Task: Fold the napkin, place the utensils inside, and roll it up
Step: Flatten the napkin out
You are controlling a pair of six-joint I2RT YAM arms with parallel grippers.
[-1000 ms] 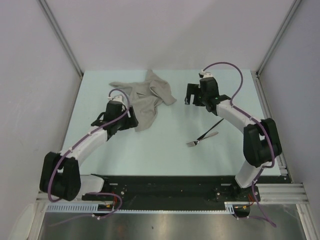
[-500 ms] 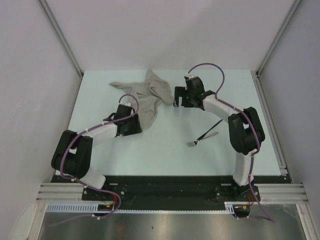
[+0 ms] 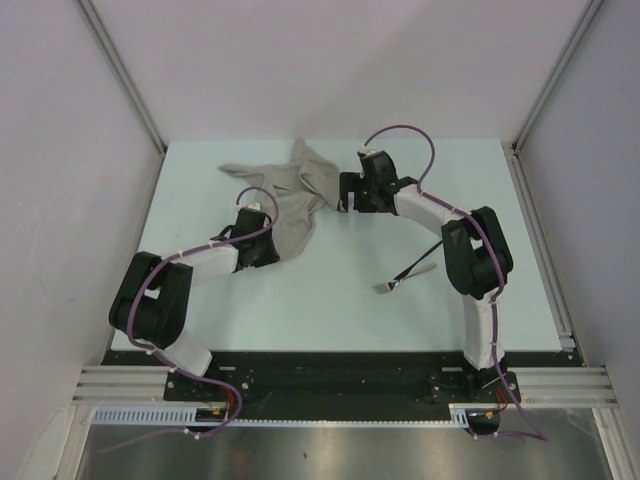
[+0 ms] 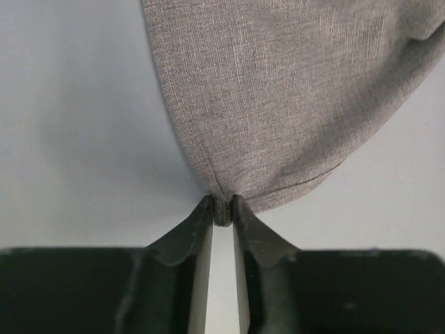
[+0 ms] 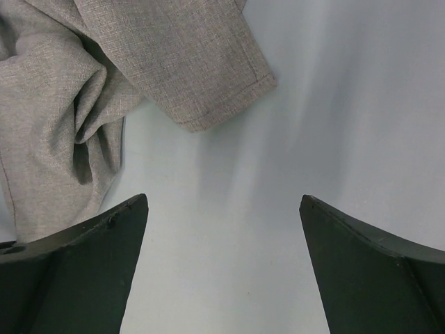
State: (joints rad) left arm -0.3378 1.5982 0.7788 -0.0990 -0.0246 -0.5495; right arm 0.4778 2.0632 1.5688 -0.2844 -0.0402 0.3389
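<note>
The left gripper (image 4: 222,206) is clamped on a hemmed corner of the napkin (image 4: 278,104), with the cloth's tip caught between its two narrow fingertips. The right gripper (image 5: 222,202) stands wide apart just short of another hemmed corner and holds nothing. The napkin lies crumpled and bunched toward the far left of the table (image 3: 340,310), between the two claws. The fork (image 3: 392,284) and the dark utensil (image 3: 420,259) lie close together nearer the right arm, well apart from the cloth. The step in hand looks like spreading the napkin flat, since no fold is made yet. The next move likely calls for the right claw to pinch its corner, then for both to draw apart and lay the cloth smooth. No brand, label or writing can be read anywhere.
</note>
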